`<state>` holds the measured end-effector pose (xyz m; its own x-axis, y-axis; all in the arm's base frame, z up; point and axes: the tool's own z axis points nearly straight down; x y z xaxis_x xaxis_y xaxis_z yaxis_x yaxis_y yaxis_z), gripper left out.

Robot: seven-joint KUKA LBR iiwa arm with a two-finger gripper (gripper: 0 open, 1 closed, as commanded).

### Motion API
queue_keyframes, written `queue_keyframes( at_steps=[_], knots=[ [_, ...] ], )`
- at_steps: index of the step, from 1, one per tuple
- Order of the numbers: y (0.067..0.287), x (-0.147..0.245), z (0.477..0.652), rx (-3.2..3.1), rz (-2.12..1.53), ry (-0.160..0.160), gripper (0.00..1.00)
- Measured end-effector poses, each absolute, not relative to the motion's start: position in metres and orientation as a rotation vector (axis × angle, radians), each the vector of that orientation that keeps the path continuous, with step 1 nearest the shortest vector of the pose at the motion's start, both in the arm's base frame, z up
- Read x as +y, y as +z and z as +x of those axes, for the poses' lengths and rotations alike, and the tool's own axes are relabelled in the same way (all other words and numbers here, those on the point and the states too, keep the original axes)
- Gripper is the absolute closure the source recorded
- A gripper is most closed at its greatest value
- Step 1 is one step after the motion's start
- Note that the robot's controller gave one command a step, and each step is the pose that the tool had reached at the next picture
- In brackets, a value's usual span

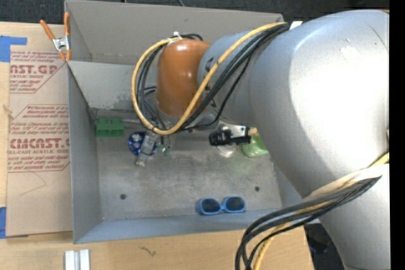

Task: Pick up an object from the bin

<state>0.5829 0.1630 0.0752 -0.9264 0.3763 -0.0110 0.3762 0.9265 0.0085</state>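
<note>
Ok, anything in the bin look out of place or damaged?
Nothing stands out. The end effector is low beside a blue round thing at left; the green block and blue twin-lobed piece lie flat and apart.

Grey arm [329, 104] reaching from right, orange wrist cover [180, 76] tilted down, gripper [147, 148] low
</note>
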Motion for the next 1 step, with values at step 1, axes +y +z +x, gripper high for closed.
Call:
queue_keyframes(
  at_steps=[1],
  knots=[
    [0.2452,0.1562,0.5805,3.096,0.48,0.008,1.0]
  ],
)
